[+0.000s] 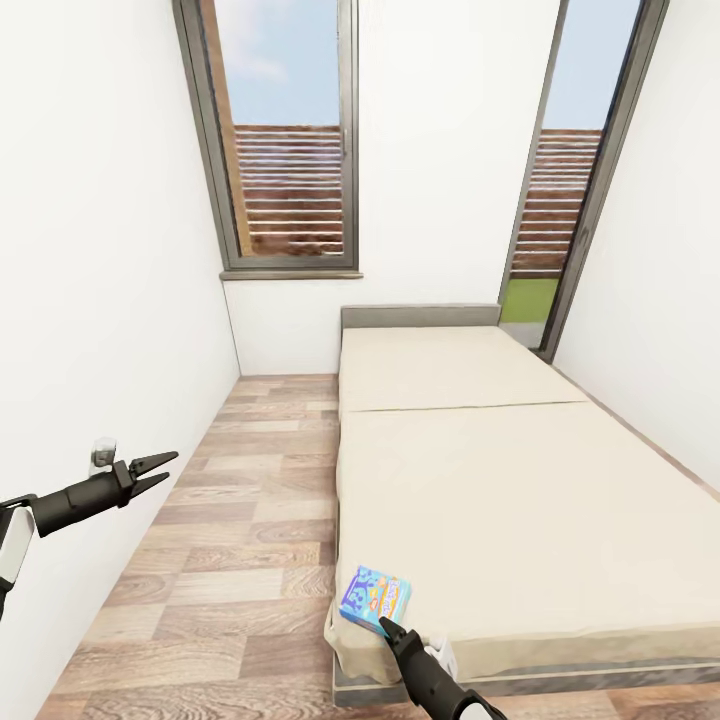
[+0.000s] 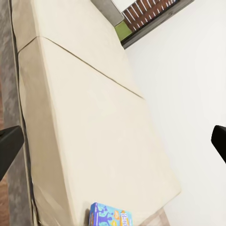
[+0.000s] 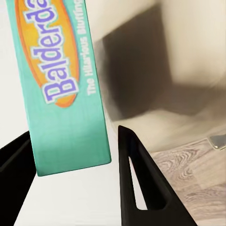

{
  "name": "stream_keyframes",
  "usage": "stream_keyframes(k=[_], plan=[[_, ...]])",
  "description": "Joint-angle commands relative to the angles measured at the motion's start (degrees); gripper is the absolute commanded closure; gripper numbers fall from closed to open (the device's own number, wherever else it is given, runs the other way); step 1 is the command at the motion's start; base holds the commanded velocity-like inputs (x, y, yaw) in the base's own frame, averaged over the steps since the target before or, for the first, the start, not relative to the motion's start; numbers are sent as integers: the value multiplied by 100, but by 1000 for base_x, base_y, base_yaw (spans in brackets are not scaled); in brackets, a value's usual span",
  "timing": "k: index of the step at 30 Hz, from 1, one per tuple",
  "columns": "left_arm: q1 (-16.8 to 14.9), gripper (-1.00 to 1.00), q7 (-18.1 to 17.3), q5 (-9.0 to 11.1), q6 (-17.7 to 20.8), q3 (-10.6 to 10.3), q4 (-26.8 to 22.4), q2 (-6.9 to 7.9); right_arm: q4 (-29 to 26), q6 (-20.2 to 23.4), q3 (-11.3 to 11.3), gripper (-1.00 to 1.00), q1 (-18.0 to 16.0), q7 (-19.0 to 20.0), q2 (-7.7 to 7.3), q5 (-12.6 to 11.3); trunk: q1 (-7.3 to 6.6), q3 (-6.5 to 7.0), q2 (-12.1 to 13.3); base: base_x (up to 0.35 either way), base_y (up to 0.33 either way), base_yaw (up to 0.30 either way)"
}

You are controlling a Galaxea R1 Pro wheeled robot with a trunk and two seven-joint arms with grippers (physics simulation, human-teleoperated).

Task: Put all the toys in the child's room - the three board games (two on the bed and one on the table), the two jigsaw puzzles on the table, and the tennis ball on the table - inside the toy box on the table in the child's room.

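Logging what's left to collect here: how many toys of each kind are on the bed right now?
Board games: 0, the blue box is above the bed's near corner, held in the right gripper
Jigsaw puzzles: 0
Tennis balls: 0
Total: 0

windows | fence slats outside | grass strip
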Motion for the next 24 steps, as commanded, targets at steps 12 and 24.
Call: stream_keyframes(k=[12, 24], plan=[[-3, -100, 1, 13, 34, -5, 2, -12, -1, 55, -27, 100, -2, -2, 5, -48, -265, 211, 480, 0, 0, 0], [-3, -100, 3, 5, 34, -6, 2, -21, -28, 95, 14, 100, -115, -94, 75, 27, -528, 426, 962, 0, 0, 0]])
